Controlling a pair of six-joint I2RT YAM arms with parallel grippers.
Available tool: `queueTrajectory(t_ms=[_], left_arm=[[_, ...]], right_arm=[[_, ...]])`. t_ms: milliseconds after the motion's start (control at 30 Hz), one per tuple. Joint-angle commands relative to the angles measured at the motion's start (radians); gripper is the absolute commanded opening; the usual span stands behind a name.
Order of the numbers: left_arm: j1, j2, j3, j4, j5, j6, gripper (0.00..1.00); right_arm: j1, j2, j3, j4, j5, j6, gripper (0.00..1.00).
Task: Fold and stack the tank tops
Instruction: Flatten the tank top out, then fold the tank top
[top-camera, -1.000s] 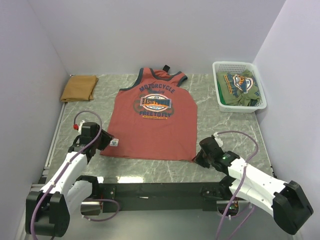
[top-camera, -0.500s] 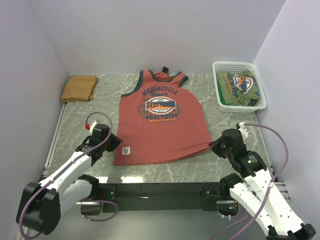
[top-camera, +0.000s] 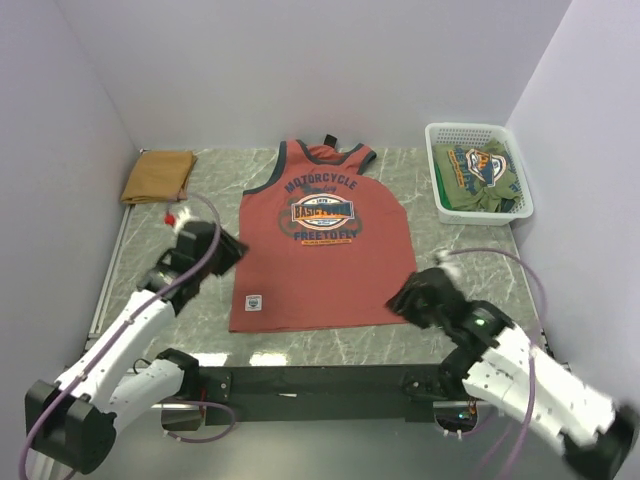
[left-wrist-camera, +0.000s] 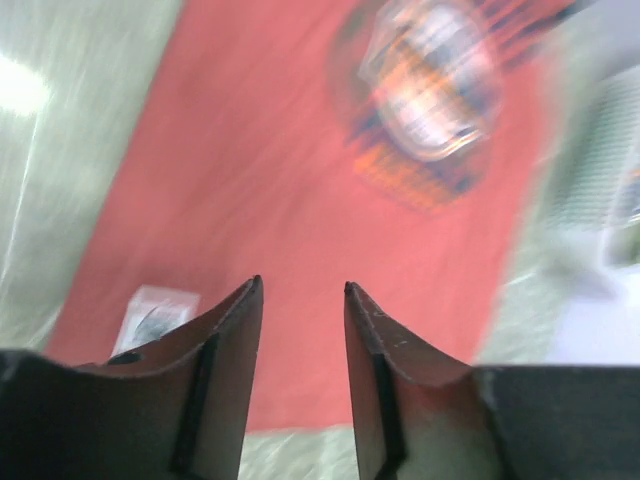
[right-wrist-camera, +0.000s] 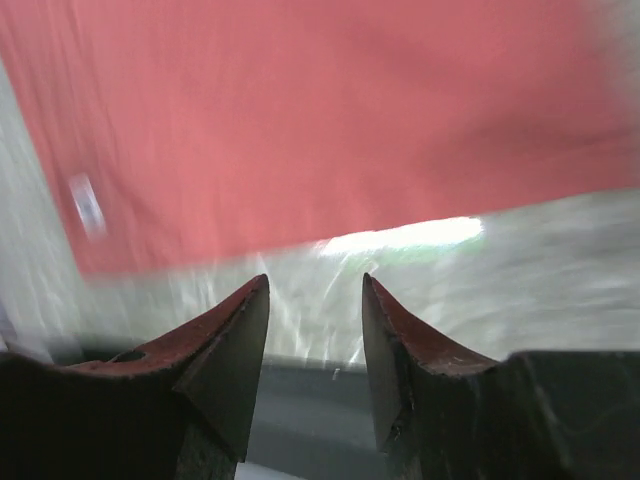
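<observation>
Top view: the rust-red tank top (top-camera: 320, 240) now lies flat and square in the middle of the table (top-camera: 455, 245), print up, neck at 12 o'clock and hem at 6. A second ago it sat skewed, with the right claw pinching a lower corner; since then it has been drawn nearer and straightened, and that claw has let go. The left claw (top-camera: 218, 250) has moved off to the shirt's 9 o'clock edge. The right claw (top-camera: 408, 298) sits just off the hem corner at about 4 o'clock. The tan tank top (top-camera: 158, 176) is already folded at 10 o'clock, and the white mesh basket (top-camera: 478, 131) stands at 2 o'clock.

Left wrist view: the left claw (left-wrist-camera: 303, 285) is open, its jaws apart with nothing between them. It hangs over the red cloth (left-wrist-camera: 290, 150), with the white label (left-wrist-camera: 155, 315) at its 8 o'clock.

Right wrist view: the right claw (right-wrist-camera: 315, 280) is likewise open and empty. The hem (right-wrist-camera: 300, 120) is at its 12 o'clock and bare table (right-wrist-camera: 420, 290) is beneath it.

My reading is that the smoothing step is finished. Folding this shirt comes next, then stacking it with the tan one.
</observation>
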Motion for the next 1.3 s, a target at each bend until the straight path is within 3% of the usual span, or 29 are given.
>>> queueTrajectory(t_ms=[0, 233, 433, 733, 1267], left_arm=[[0.087, -0.005, 0.205, -0.041, 0.009, 0.132, 0.45], [0.257, 0.09, 0.645, -0.168, 0.083, 0.294, 0.48], [0.349, 0.148, 0.862, -0.213, 0.179, 0.326, 0.48], [0.382, 0.177, 0.954, -0.202, 0.271, 0.323, 0.47], [0.385, 0.163, 0.875, -0.151, 0.302, 0.327, 0.46]], right_arm=[[0.361, 0.185, 0.037, 0.18, 0.161, 0.218, 0.49], [0.641, 0.87, 0.537, 0.282, 0.212, 0.194, 0.43], [0.692, 1.237, 0.911, 0.25, 0.183, 0.107, 0.4], [0.718, 1.575, 1.31, 0.113, 0.143, 0.039, 0.4], [0.729, 1.778, 1.476, 0.007, 0.167, 0.007, 0.44]])
